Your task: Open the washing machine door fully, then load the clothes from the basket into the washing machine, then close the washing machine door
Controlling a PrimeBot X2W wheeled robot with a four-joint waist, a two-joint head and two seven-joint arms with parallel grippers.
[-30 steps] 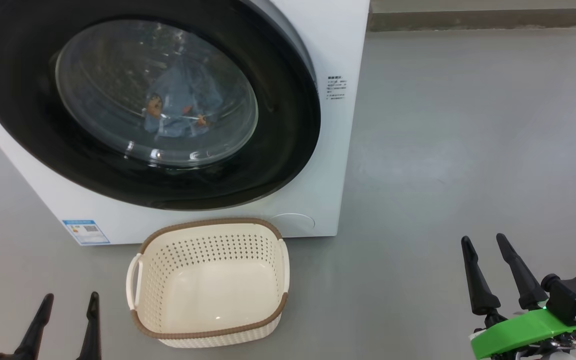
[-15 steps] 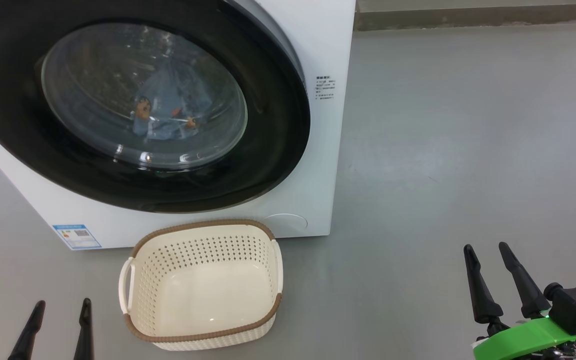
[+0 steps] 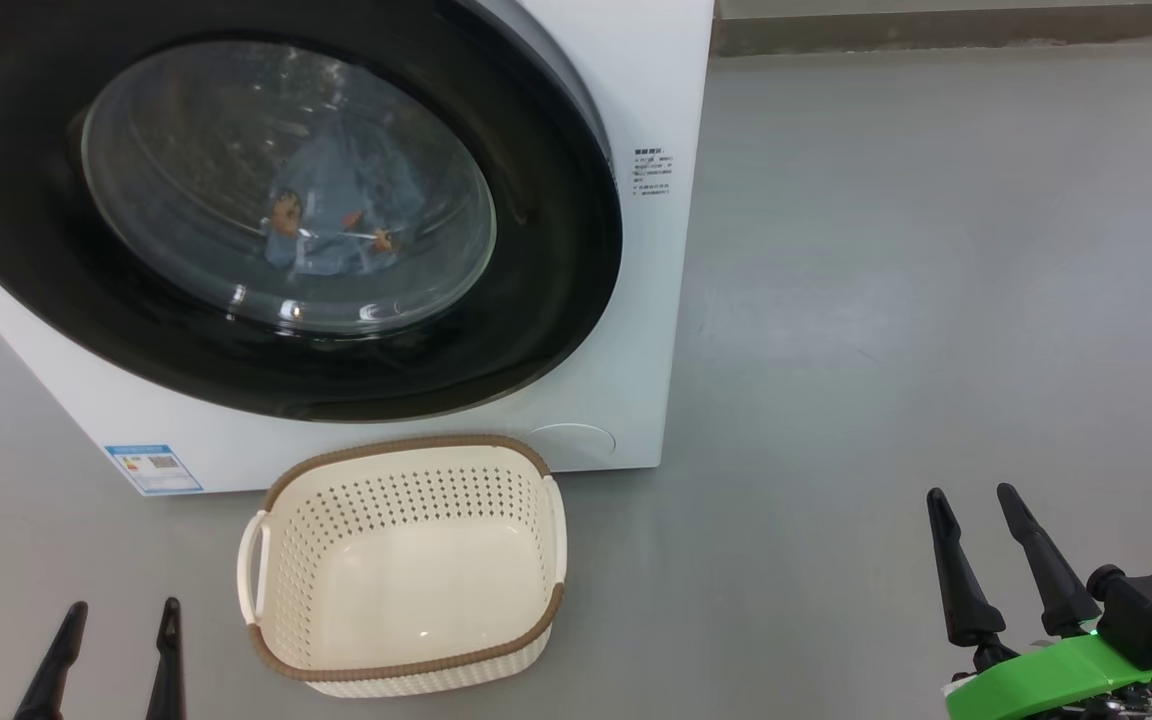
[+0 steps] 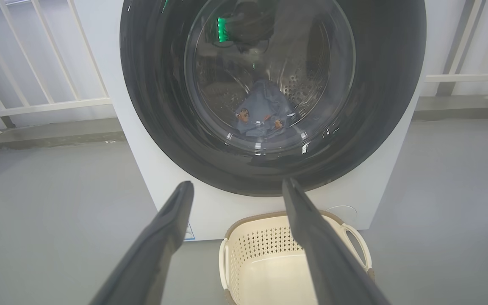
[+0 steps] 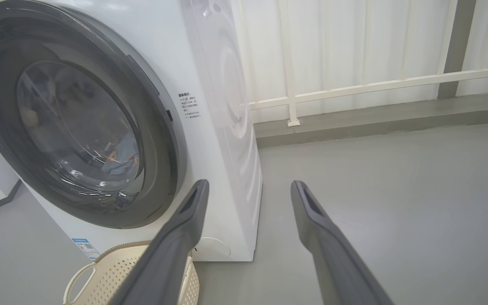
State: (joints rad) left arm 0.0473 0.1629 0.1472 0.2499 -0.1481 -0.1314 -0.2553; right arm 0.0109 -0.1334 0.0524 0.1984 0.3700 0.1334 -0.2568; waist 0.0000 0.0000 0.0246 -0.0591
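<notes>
The white washing machine point(image 3: 656, 330) stands before me with its black-rimmed round door point(image 3: 556, 300) shut against the front. Through the glass I see light blue clothes point(image 3: 336, 215) with orange prints lying in the drum, also visible as clothes point(image 4: 261, 114) in the left wrist view. The cream basket point(image 3: 401, 665) sits on the floor below the door, with nothing inside. My left gripper point(image 3: 121, 610) is open at the lower left, short of the basket. My right gripper point(image 3: 971, 495) is open at the lower right, well clear of the machine.
Grey floor point(image 3: 886, 300) stretches to the right of the machine. A white railing point(image 5: 354, 89) and a low kerb run along the back wall. A blue label point(image 3: 154, 468) marks the machine's lower left corner.
The whole head view has shifted a little, so the camera moved. Both grippers sit slightly lower in the picture than a second ago. Door, clothes and basket are unchanged.
</notes>
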